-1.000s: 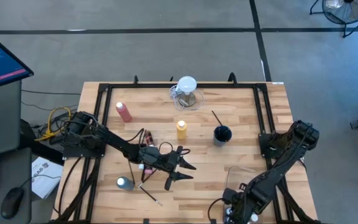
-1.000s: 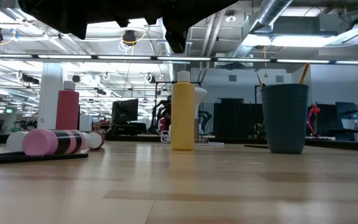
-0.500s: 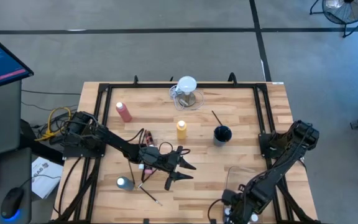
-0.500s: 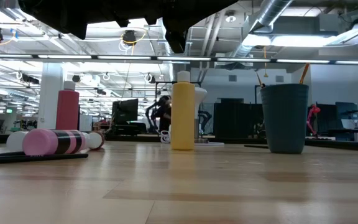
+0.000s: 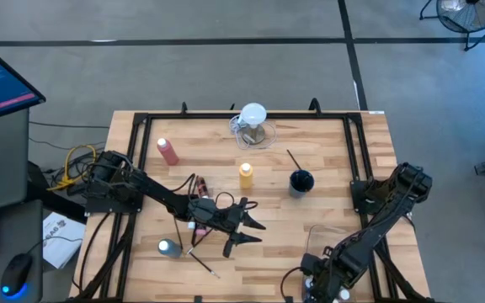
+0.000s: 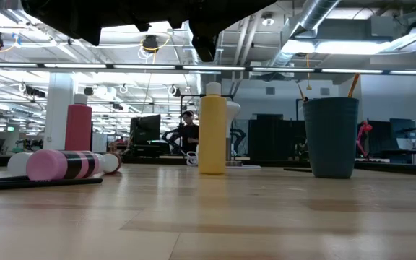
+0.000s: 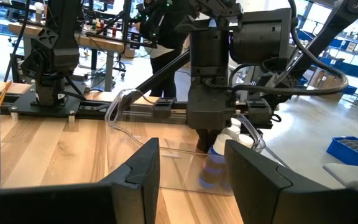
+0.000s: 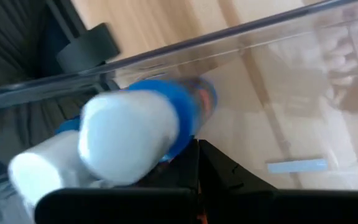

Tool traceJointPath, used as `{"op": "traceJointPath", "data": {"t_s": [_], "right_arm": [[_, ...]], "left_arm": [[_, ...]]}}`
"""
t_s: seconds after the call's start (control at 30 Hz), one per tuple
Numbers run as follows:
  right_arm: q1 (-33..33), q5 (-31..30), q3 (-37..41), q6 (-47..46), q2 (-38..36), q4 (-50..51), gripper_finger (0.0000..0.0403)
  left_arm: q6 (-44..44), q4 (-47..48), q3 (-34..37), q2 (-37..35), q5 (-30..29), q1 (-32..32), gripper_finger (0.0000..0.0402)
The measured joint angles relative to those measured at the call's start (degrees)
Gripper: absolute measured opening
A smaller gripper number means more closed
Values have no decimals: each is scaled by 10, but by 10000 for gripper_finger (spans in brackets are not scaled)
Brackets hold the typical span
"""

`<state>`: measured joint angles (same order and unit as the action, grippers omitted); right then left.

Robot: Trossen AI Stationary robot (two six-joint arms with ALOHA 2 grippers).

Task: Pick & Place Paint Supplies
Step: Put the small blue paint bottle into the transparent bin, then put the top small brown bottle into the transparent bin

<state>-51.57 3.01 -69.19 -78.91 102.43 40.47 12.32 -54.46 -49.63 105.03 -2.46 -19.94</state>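
Nothing on the table has shifted over the last second; only a person far back in the room, seen in the low view, has walked a little toward 3 o'clock. Left gripper [image 5: 244,221] hangs over the middle of the table's front half with its fingers spread partway and nothing between them, as the left wrist view confirms [image 7: 191,168]. Right gripper [image 5: 317,287] sits low at the table's 5 o'clock corner, fingers pressed together, inside the clear bin [image 5: 327,240] where a blue squeeze bottle [image 8: 166,121] with a white cap lies right against it; whether the fingers pinch that bottle or merely rest beside it I cannot tell. Loose supplies lie mostly behind the left gripper's wrist: a pink-capped bottle [image 6: 60,165] on its side just at 9 o'clock of it, a small white-capped bottle [image 5: 168,247] at about 8 o'clock, and a thin dark paintbrush [image 5: 202,259] at 7 o'clock, its long axis running diagonally from 10 toward 4 o'clock. Yellow squeeze bottle [image 5: 246,175] stands upright at 12 o'clock of the left gripper, near it, with the dark cup [image 5: 301,181] holding a brush at 2 o'clock and the pink-red squeeze bottle [image 5: 167,151] well off at 10 o'clock. Most loose items sit closer to the left arm, so the next pick probably falls to it, most likely the yellow bottle straight ahead.
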Motion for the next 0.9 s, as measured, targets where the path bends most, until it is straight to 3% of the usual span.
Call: {"op": "traceJointPath", "data": {"t_s": [0.6, 0.9], "right_arm": [[0, 1, -1, -1, -1, 22, 0], [0, -16, -58, 11, -1, 128, 0]], "left_arm": [[0, 0, 0, 0, 0, 0, 140], [0, 0, 0, 0, 0, 0, 140]]}}
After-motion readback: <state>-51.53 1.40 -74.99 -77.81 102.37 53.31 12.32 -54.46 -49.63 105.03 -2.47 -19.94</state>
